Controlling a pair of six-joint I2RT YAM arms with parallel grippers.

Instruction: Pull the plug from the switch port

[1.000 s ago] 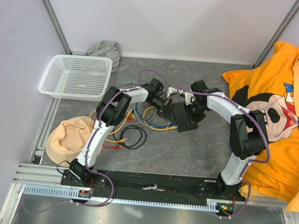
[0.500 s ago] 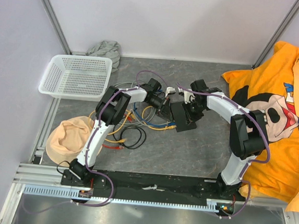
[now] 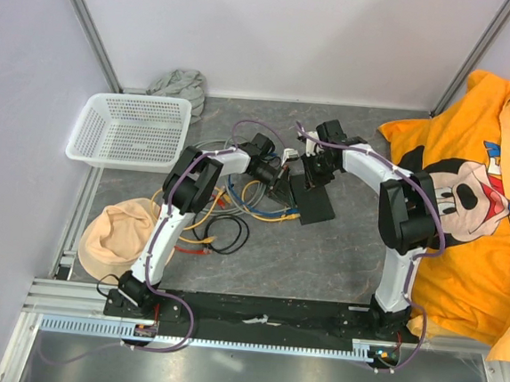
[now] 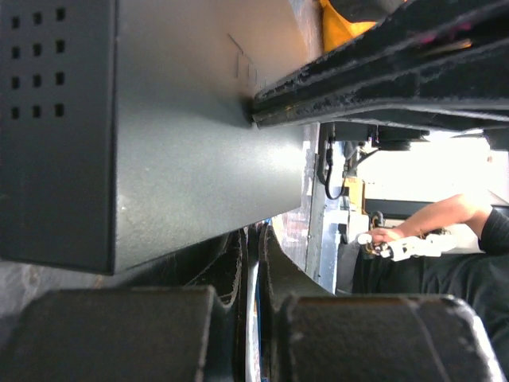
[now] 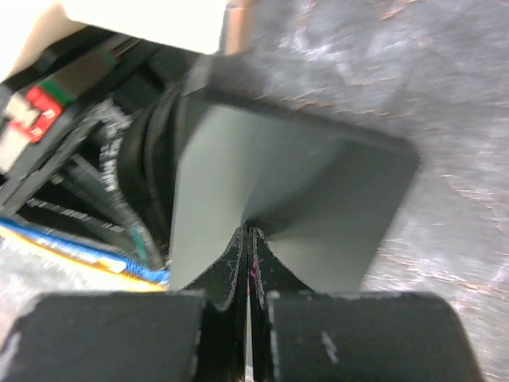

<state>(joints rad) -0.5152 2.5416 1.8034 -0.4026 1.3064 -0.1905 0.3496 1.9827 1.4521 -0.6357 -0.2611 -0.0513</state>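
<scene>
The switch point(image 3: 316, 205) is a flat matte-black box at the table's middle. It fills the upper left of the left wrist view point(image 4: 183, 143) and lies under the fingers in the right wrist view point(image 5: 302, 191). My left gripper point(image 3: 278, 177) is at the switch's left edge; its jaws stand almost together point(image 4: 253, 239), with only a thin pale slit between them. My right gripper point(image 3: 314, 174) is shut, its tips point(image 5: 248, 232) touching the switch's top. Blue and yellow cables point(image 3: 254, 207) run to the switch's left side. The plug itself is hidden.
A white basket point(image 3: 131, 131) stands at the back left, with a grey cloth point(image 3: 179, 84) behind it. A tan cloth point(image 3: 122, 233) lies at the front left and an orange shirt point(image 3: 468, 201) covers the right side. A black cable loop point(image 3: 224, 237) lies in front of the tangle.
My right arm has swung left and back, bringing its gripper onto the far end of the switch. My left gripper has shifted slightly. The switch has barely moved.
</scene>
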